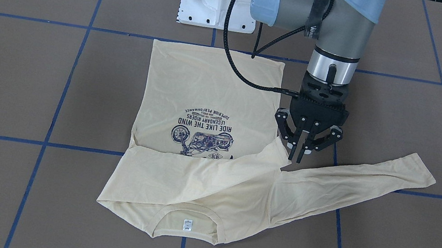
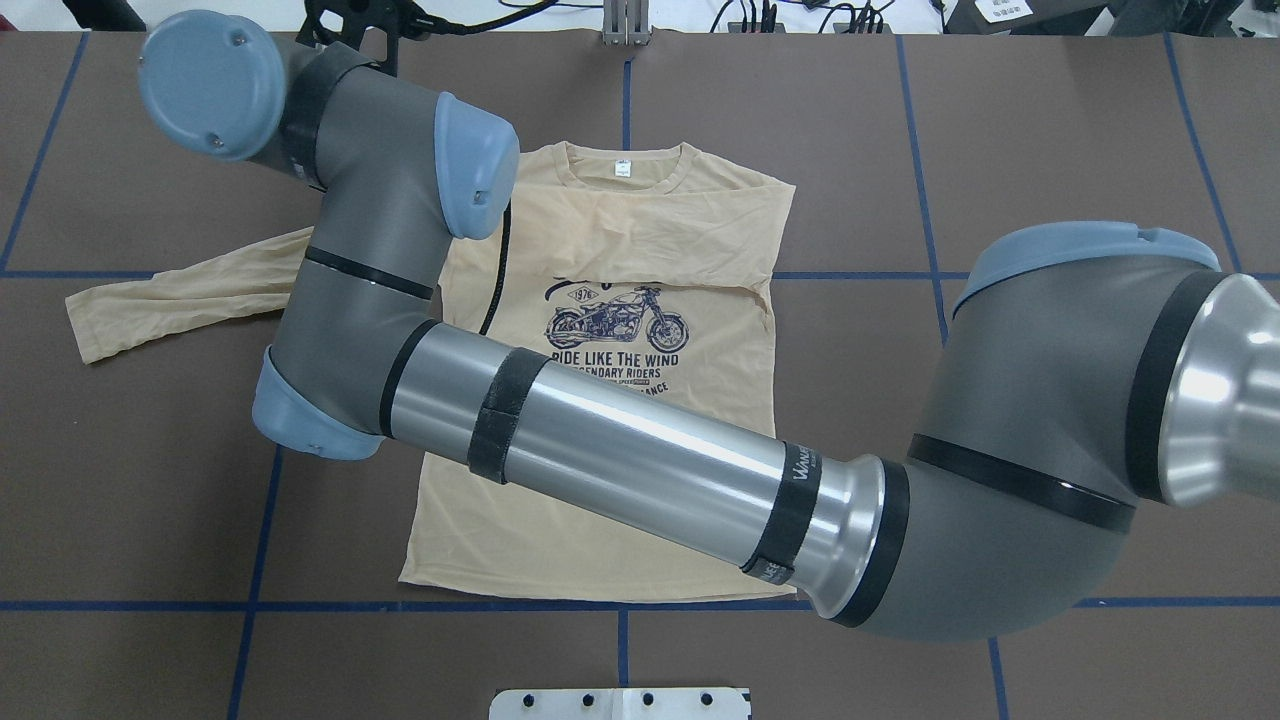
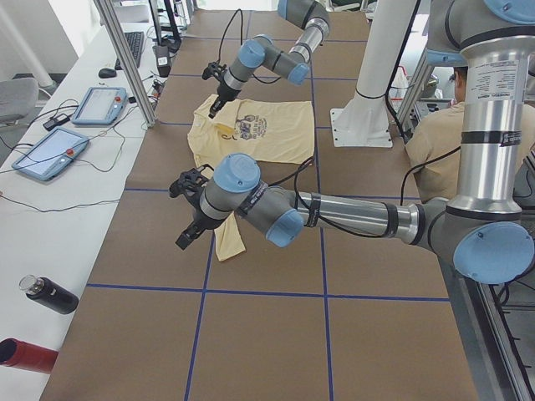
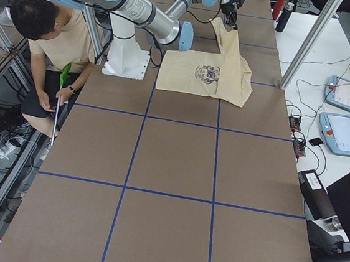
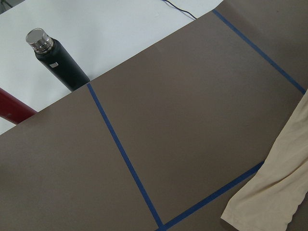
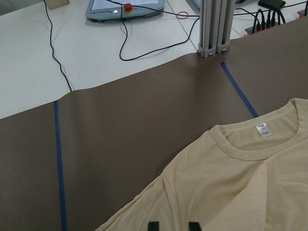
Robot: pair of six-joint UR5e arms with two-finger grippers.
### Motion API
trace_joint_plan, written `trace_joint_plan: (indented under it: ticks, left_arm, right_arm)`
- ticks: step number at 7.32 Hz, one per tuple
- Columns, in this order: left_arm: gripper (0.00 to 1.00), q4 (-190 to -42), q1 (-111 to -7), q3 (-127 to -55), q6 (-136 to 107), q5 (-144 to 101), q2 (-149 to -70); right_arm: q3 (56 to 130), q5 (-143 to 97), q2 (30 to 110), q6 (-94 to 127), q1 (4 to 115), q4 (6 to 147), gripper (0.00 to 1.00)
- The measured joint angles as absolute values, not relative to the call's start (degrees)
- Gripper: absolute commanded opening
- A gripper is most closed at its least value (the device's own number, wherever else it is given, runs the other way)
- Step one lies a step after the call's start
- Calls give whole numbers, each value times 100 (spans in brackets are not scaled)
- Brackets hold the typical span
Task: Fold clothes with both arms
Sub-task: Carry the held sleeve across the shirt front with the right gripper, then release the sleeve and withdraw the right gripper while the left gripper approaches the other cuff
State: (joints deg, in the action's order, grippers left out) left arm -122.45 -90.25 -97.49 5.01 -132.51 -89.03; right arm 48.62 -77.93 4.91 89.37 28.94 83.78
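The shirt (image 1: 208, 95) lies flat, print up, on the brown table (image 1: 9, 75). One sleeve is folded across its chest and the other sleeve (image 1: 355, 182) is stretched out to my left. My left gripper (image 1: 296, 157) hangs above bare table beyond that sleeve. Its fingers look wide open on nothing, though the angle makes me less than sure. My right gripper (image 6: 173, 225) hovers over the shoulder near the collar and neck label (image 6: 262, 129). Its fingertips (image 6: 153, 225) are nearly closed and empty.
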Motion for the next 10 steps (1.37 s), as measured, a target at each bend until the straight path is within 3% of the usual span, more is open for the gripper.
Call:
trace_joint_plan:
  ticks: [4, 7, 10]
  left_arm:
    - [100, -12256, -8951, -9773, 438, -13259, -8936]
    - [100, -12942, -8268, -9522, -149, -13078, -8991]
    - [100, -14469, -7062, -8859, -1512, -11962, -9000]
  right_arm:
    - [4835, -8694, 299, 8610, 3265, 8622, 100]
    - [6222, -9635, 1379, 7579, 3882, 9076, 100]
    - [8407, -10415, 3492, 6205, 4567, 9127, 100]
